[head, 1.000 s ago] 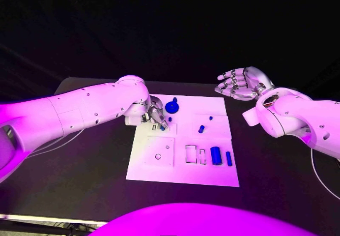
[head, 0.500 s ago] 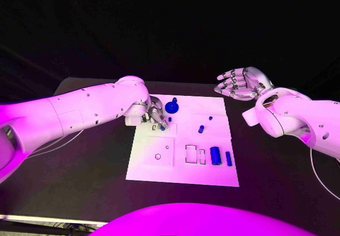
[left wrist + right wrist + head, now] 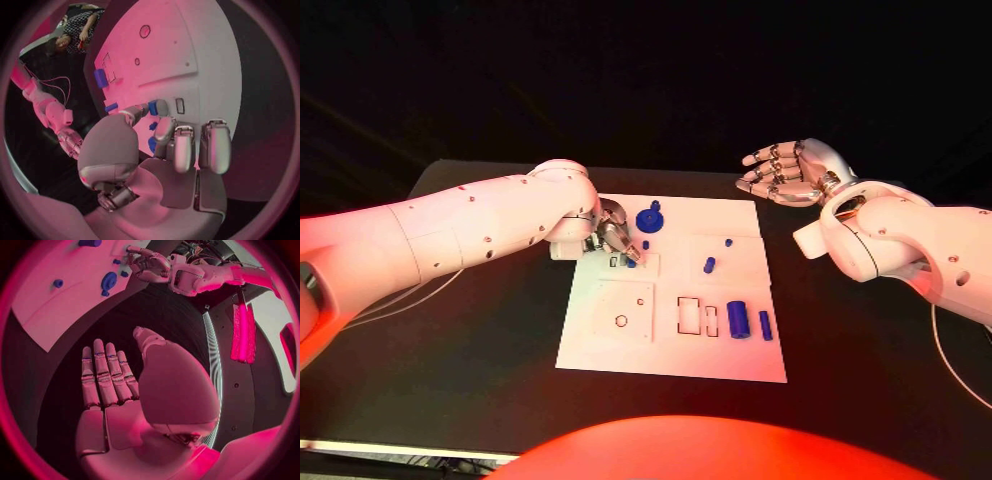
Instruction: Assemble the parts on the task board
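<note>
The white task board (image 3: pixel 661 345) lies mid-table. My left hand (image 3: pixel 613 236) reaches over its far left part, fingers pointing down, and pinches a small blue part (image 3: pixel 632 261) just beside a small slot (image 3: pixel 180 105); in the left wrist view the small blue part (image 3: pixel 153 107) sits between thumb and fingertip. A blue round knob part (image 3: pixel 649 217) stands right beside that hand. A blue peg (image 3: pixel 727 241), a short blue piece (image 3: pixel 710 264) and two blue cylinders (image 3: pixel 738 318) lie on the board's right half. My right hand (image 3: pixel 790 172) hovers open, beyond the board's far right corner, holding nothing.
Rectangular slots (image 3: pixel 689 312) and a small round hole (image 3: pixel 620 320) mark the board's near half. Black table (image 3: pixel 459 350) surrounds the board. In the right wrist view the right hand (image 3: pixel 106 385) has straight fingers above bare table, with the knob part (image 3: pixel 109 281) far off.
</note>
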